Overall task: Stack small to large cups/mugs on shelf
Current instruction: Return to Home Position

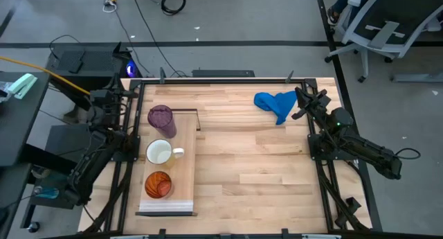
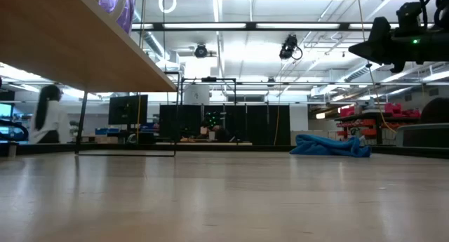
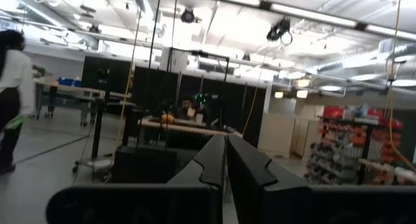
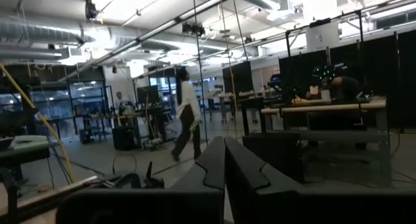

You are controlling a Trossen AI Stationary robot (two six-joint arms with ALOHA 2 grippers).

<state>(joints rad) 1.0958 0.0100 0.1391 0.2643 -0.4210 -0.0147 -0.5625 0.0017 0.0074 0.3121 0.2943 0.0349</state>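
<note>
The shelf, a long pale board, runs along the table's left side; the low view shows it raised on a thin dark frame. In a row on it stand the purple tumbler at the far end, the white mug in the middle and the orange-red cup nearest, each upright on its base and apart from the others. My left gripper is shut, folded back at the table's left edge. My right gripper is shut at the far right. Both point slightly up into the room.
A crumpled blue cloth lies on the tabletop at the far right, just beside my right gripper. Bare wooden tabletop stretches between shelf and right arm. People walk and sit in the room beyond the table.
</note>
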